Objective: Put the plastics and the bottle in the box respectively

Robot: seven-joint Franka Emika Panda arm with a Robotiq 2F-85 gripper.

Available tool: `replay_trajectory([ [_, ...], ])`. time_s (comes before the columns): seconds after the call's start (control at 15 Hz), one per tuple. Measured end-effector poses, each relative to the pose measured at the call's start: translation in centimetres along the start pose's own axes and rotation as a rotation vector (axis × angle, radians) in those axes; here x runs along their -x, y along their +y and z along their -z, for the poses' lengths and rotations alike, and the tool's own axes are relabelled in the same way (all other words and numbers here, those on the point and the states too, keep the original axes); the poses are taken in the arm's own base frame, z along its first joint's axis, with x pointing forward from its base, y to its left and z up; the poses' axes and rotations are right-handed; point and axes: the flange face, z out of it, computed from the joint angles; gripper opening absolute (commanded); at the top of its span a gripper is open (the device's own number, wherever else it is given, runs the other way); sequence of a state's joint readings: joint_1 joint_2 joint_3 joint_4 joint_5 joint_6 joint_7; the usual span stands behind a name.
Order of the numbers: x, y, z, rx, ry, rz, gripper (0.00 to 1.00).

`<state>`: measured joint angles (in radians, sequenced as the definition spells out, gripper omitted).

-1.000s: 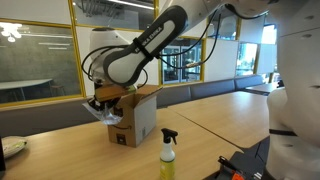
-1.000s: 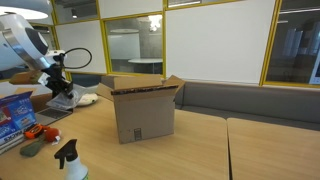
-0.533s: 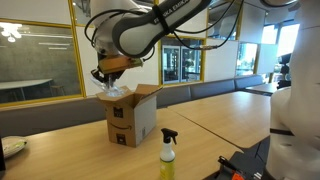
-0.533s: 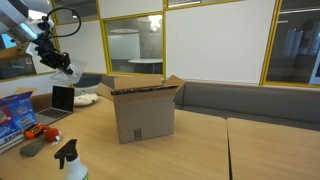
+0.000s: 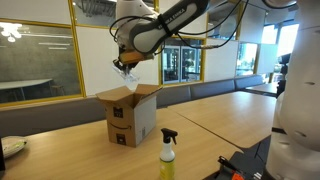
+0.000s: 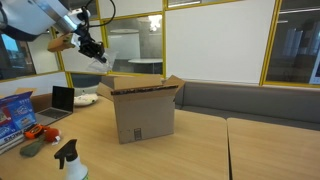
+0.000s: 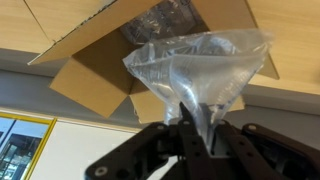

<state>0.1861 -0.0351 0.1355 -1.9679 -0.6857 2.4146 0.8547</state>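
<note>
High over the box (image 5: 130, 115) near the far edge of the worktop (image 5: 65, 138), the tool (image 7: 197, 135), clenched on a clear plastic (image 7: 195, 65), should centre over the opening and lower before letting go, lest it drift.

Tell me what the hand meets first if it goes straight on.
Likely the open box, perhaps the plastic wrapper lying inside it; depth is unclear. The hand grips a second wrapper.

A wooden table (image 6: 250, 150) carries an open laptop (image 6: 62, 99) and a blue packet (image 6: 13, 112), beside a grey bench (image 6: 240, 100).
</note>
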Motion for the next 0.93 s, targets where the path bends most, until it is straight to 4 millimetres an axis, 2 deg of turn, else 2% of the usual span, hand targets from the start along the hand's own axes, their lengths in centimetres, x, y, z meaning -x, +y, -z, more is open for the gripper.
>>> replay_trajectory([
  [0.2, -2.6, 4.4, -4.6, -0.028, -0.024, -0.044, 0.13],
  [0.4, -4.2, 7.5, -9.8, -0.113, -0.085, -0.086, 0.13],
  [0.67, -5.2, 8.6, -17.2, -0.262, -0.196, -0.119, 0.13],
  [0.93, -5.8, 7.9, -22.0, -0.325, -0.301, -0.133, 0.13],
])
